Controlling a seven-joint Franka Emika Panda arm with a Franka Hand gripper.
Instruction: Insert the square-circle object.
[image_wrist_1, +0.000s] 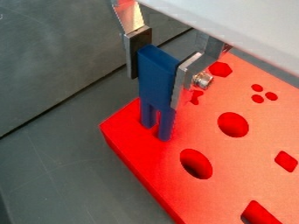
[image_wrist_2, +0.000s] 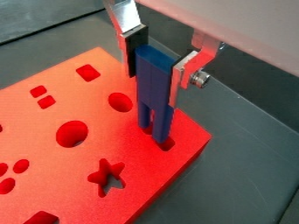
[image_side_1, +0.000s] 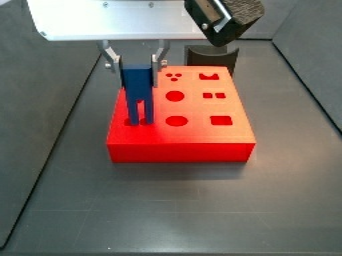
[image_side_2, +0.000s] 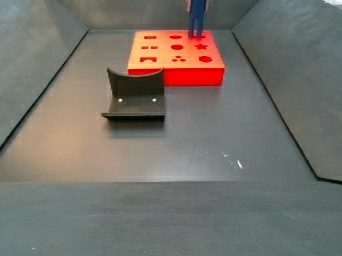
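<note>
The square-circle object (image_wrist_1: 156, 83) is a small bright blue piece with two narrow legs pointing down. My gripper (image_wrist_1: 162, 74) is shut on its blocky top, one silver finger on each side. It shows the same way in the other wrist view: gripper (image_wrist_2: 156, 74), blue piece (image_wrist_2: 155, 83). The piece stands upright over a corner of the red block (image_wrist_1: 233, 157) with shaped holes. Its leg tips are at or just inside an opening there. In a side view the gripper (image_side_1: 136, 65) holds the piece (image_side_1: 136, 85) over the red block (image_side_1: 197, 109).
The dark fixture (image_side_2: 134, 95) stands on the grey floor apart from the red block (image_side_2: 187, 72), and shows behind the block in a side view (image_side_1: 211, 55). Sloping grey walls ring the floor. The gripper (image_side_2: 197, 5) and blue piece (image_side_2: 197, 18) are at the far end.
</note>
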